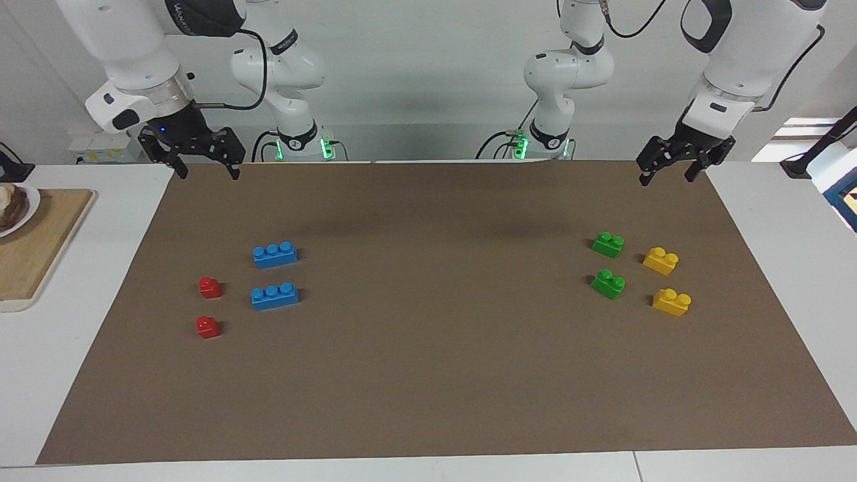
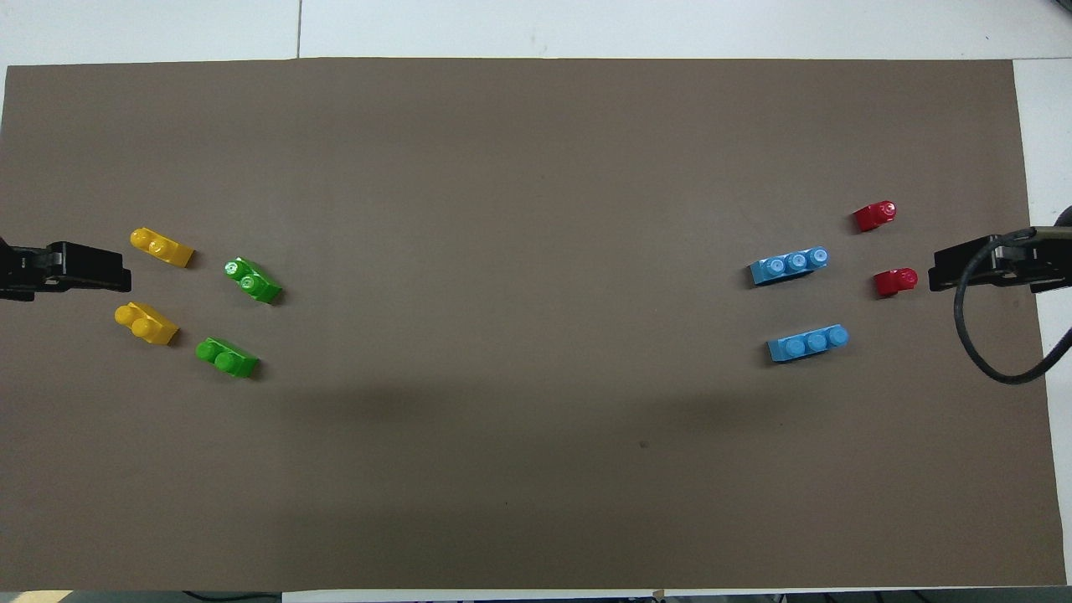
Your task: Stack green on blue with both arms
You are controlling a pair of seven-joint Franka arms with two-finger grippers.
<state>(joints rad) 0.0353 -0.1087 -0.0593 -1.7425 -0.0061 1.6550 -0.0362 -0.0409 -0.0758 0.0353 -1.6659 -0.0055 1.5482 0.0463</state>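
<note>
Right now both my tools hang wide open and empty: left tool (image 1: 671,169) just beyond the yellow bricks, right tool (image 1: 201,163) just beyond the red bricks.

My right arm, white and jointed with dark grey bands (image 1: 134,47), carries a line of pale lettering on the dark band of its upper link, at the top edge of the facing view. The letters are cut off and too small to make out as a word. Each of my two white round arm bases (image 1: 298,137) wears a dark collar with a small white round mark on it, which I cannot read either. The coloured plastic bricks and the brown paper mat (image 1: 428,375) bear no writing.
</note>
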